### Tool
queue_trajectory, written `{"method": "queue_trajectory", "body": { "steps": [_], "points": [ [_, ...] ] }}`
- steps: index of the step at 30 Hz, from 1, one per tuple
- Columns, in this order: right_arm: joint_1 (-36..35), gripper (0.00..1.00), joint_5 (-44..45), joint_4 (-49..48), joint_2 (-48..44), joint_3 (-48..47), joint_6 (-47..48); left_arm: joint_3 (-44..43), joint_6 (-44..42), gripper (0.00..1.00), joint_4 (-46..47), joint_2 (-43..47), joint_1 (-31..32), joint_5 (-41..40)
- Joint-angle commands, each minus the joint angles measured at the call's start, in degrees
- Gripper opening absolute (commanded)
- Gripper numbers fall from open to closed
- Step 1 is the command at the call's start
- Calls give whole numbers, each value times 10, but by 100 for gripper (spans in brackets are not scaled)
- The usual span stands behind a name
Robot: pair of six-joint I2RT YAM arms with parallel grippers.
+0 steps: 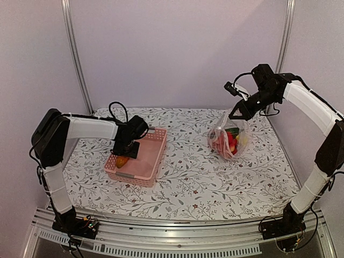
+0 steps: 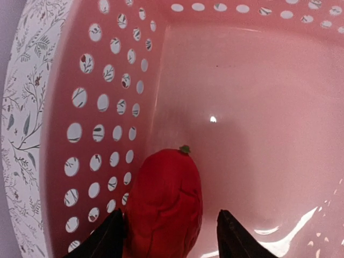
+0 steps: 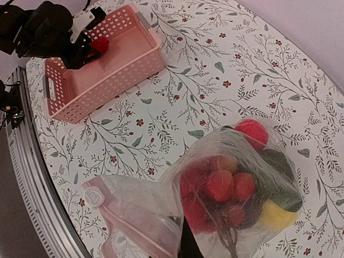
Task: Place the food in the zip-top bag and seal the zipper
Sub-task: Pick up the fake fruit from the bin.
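The left gripper (image 2: 170, 212) hangs spread inside the pink basket (image 2: 107, 80), a red toy fruit (image 2: 164, 188) between its fingers (image 2: 107, 239), long axis toward twelve o'clock, against the nine o'clock finger, near the basket wall. Well off at three o'clock, the right gripper (image 1: 240, 110) pinches the top of the part-filled bag (image 1: 228, 138).

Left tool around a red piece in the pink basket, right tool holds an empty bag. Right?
The bag isn't empty: right wrist view shows red, yellow and dark pieces inside. Rest stands: left tool around the red piece in the pink basket, right tool holding the bag.
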State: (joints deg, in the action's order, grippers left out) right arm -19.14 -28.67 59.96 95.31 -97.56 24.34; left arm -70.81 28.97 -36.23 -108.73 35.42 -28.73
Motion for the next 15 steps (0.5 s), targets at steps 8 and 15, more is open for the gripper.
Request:
{"method": "queue_trajectory", "body": {
  "steps": [8, 15],
  "points": [
    [-11, 2, 0, -4, -22, 12, 7, -17, 0, 55, -21, -29, -7, -5],
    [-14, 2, 4, -3, -28, 16, 8, -26, -2, 40, -17, -9, -7, 18]
  ]
}}
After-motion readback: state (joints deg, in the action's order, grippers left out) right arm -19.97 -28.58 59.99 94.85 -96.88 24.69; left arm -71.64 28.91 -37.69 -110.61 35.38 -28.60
